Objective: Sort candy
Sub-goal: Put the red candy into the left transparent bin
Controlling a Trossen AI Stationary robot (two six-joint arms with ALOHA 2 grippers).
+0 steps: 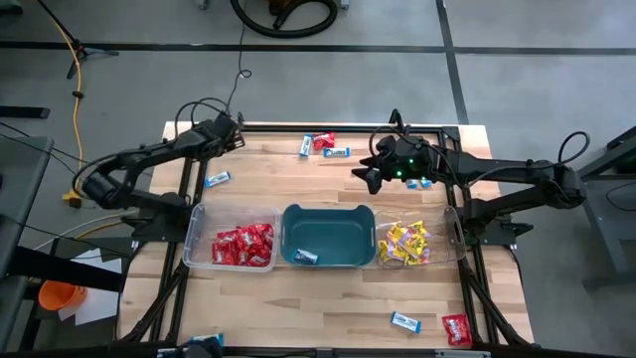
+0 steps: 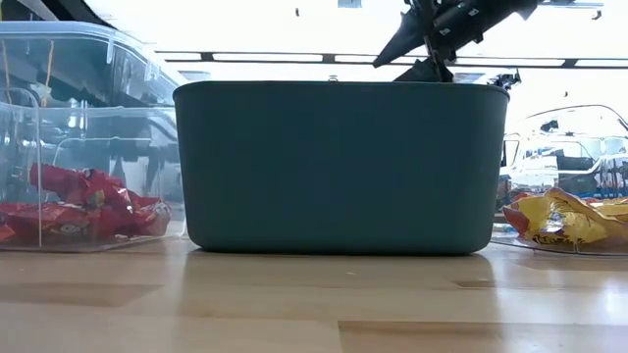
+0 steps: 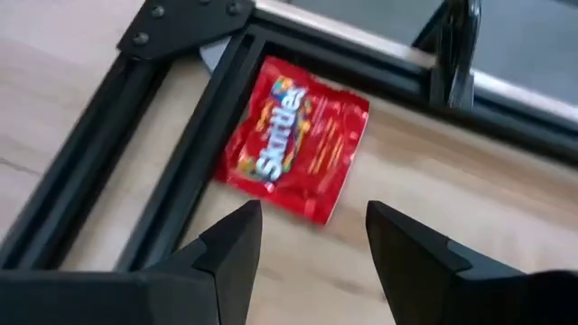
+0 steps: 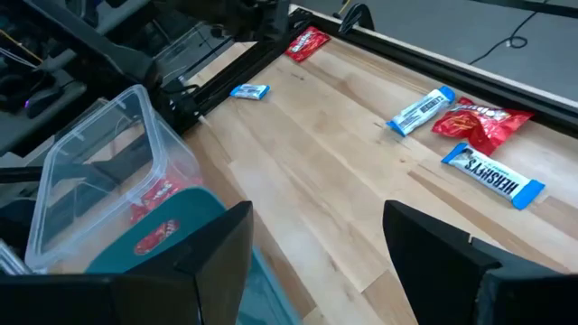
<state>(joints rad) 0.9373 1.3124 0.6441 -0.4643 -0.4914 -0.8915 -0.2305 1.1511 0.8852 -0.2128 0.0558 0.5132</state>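
My left gripper [image 1: 236,130] is open at the table's far left corner. In the left wrist view its fingers [image 3: 237,248] stand just short of a glossy red candy packet [image 3: 293,140], which lies flat, one edge on the black frame rail; nothing touches it. My right gripper [image 1: 370,176] is open, raised above the table beyond the teal tub [image 1: 328,237], and shows high in the low view [image 2: 430,47]. Ahead of it lie two blue-and-white packets [image 4: 420,110] [image 4: 495,173] and a crumpled red one [image 4: 479,122].
A clear bin [image 1: 197,239] holds red packets and another clear bin [image 1: 455,239] holds yellow ones, flanking the teal tub, which holds one blue packet [image 1: 305,257]. Loose packets lie at the left [image 1: 217,179], by the right gripper [image 1: 425,183], and near the front edge [image 1: 404,321] [image 1: 456,328].
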